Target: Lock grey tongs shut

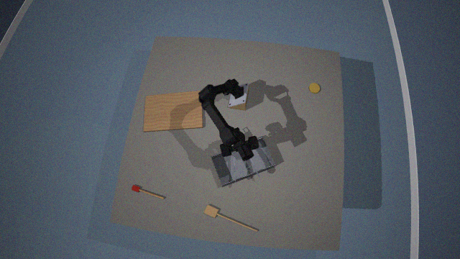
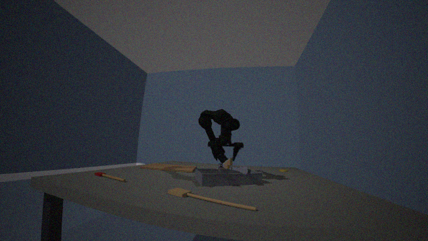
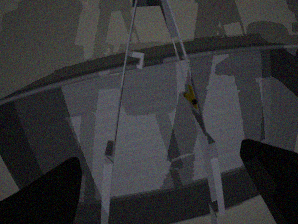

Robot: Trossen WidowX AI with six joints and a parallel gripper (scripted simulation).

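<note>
The grey tongs (image 3: pixel 106 190) lie spread open across the roasting tin (image 1: pixel 235 172) (image 2: pixel 231 179) (image 3: pixel 140 175). In the wrist view their hinge is cut off at the top edge, and their two arms diverge downward. A yellow and black mark shows on the right arm. My gripper (image 1: pixel 240 147) (image 2: pixel 228 161) (image 3: pixel 164 159) is open and empty over the tin, with one finger outside each tong arm. The arm hides most of the tongs in the top view. The wooden board (image 1: pixel 158 113) (image 2: pixel 154 166) lies flat with nothing on it, left of the tin.
The robot's base plate (image 1: pixel 234 103) is behind the tin. A spatula (image 1: pixel 211 211) (image 2: pixel 180 192) lies in front of it. A red-headed tool (image 1: pixel 136 188) (image 2: pixel 99 174) lies at the front left. A yellow disc (image 1: pixel 314 88) (image 2: pixel 283 170) lies at the back right.
</note>
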